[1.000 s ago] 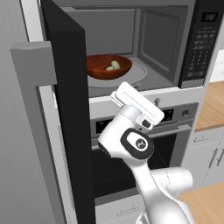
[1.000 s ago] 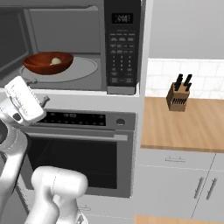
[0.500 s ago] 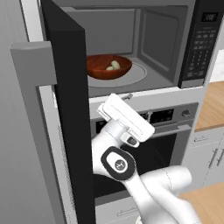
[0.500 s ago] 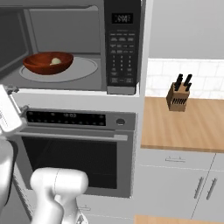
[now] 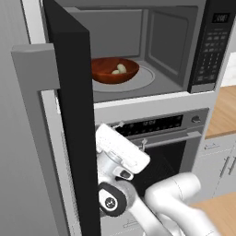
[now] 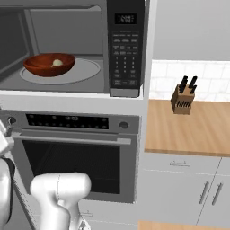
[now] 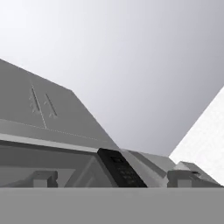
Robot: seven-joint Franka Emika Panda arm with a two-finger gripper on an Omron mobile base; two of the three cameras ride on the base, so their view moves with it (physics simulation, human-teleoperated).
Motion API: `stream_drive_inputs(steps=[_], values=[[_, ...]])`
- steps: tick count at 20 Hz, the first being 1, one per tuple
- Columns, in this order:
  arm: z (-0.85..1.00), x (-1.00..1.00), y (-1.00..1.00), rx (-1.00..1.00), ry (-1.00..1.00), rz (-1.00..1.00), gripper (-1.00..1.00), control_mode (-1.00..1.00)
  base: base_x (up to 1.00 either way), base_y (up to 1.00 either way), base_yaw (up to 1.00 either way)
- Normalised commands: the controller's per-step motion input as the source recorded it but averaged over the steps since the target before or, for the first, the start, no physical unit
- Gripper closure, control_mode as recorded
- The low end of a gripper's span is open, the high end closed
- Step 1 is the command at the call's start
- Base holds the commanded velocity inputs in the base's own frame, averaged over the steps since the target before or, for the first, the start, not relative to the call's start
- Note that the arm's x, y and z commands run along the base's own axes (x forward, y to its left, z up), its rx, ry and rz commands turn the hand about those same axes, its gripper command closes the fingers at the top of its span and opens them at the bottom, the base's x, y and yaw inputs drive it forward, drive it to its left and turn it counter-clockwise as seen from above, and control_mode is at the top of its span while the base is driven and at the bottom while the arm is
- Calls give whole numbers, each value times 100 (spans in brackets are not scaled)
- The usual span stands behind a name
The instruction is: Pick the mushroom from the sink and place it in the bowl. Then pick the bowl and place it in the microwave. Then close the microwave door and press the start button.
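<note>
The reddish-brown wooden bowl [image 5: 114, 70] [image 6: 49, 64] rests on the turntable inside the open microwave [image 5: 184, 90] [image 6: 128, 92], and the pale mushroom [image 5: 120, 68] [image 6: 57, 63] lies in it. The black microwave door [image 5: 69, 110] swings out toward me on the left, seen edge-on. My gripper [image 5: 132, 134] hangs below the cavity, in front of the oven's control strip and just right of the door. In the hand view the gripper [image 7: 113, 179] is open and holds nothing, and it looks up at the microwave's keypad [image 7: 120, 168] from underneath.
An oven [image 5: 161, 138] [image 6: 72, 152] with a horizontal handle sits under the microwave, right behind my arm. To the right, a wooden counter [image 6: 188, 130] carries a knife block [image 6: 183, 96], with white cabinets [image 6: 179, 188] below it.
My hand has dropped from in front of the microwave cavity down to the oven's control strip and drifted left toward the door. The bowl, mushroom and door have not moved.
</note>
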Motion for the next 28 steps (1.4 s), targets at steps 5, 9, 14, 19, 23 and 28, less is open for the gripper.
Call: stream_drive_inputs(steps=[5,9,14,19,23,28], values=[[-29,-29,41,-7,0,0,-100,-100,0,0,0],[-26,-2,48,-5,1,4,-100,-100,0,0,0],[-5,0,73,0,0,7,-100,-100,0,0,0],[-4,0,90,0,4,5,-100,-100,0,0,0],[-8,0,92,0,8,2,-100,-100,0,0,0],[17,-4,65,0,3,0,-100,-100,0,0,0]])
